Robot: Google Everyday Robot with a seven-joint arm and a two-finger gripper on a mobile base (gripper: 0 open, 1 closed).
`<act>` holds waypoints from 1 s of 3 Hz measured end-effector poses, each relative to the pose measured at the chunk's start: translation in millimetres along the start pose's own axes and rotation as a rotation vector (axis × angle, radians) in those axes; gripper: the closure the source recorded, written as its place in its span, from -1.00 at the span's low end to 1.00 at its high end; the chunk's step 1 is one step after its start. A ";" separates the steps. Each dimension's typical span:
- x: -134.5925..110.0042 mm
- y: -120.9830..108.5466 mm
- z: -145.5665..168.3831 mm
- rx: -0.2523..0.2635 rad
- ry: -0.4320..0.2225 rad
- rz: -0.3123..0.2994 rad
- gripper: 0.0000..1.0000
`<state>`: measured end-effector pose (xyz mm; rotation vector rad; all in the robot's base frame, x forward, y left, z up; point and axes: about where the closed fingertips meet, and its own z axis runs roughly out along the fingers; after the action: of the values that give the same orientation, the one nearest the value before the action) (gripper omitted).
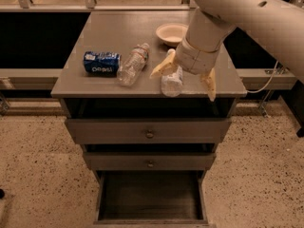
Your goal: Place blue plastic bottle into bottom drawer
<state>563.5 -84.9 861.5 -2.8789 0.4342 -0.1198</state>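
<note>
Now gripper [185, 77] fingers [162, 68], apart, straddle the blue plastic bottle [171, 83]; one slimmer bottle [133, 64] nearby.

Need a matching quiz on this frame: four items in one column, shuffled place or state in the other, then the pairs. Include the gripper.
1. Pepsi can
2. bowl
3. bottom drawer
4. gripper

A. pulled open, nothing visible inside
B. over the blue plastic bottle at the front edge of the cabinet top, fingers spread
C. lying on its side, left part of the top
D. upright, towards the back of the top

Pairs: 1-C, 2-D, 3-A, 4-B
</note>
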 end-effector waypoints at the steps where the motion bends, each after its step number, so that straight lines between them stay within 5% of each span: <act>1: 21.8 5.6 11.2 -0.002 0.008 -0.050 -1.00; 3: 33.4 7.5 11.2 -0.030 0.043 -0.057 -1.00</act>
<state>594.6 -99.6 850.4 -2.9237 0.3641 -0.1861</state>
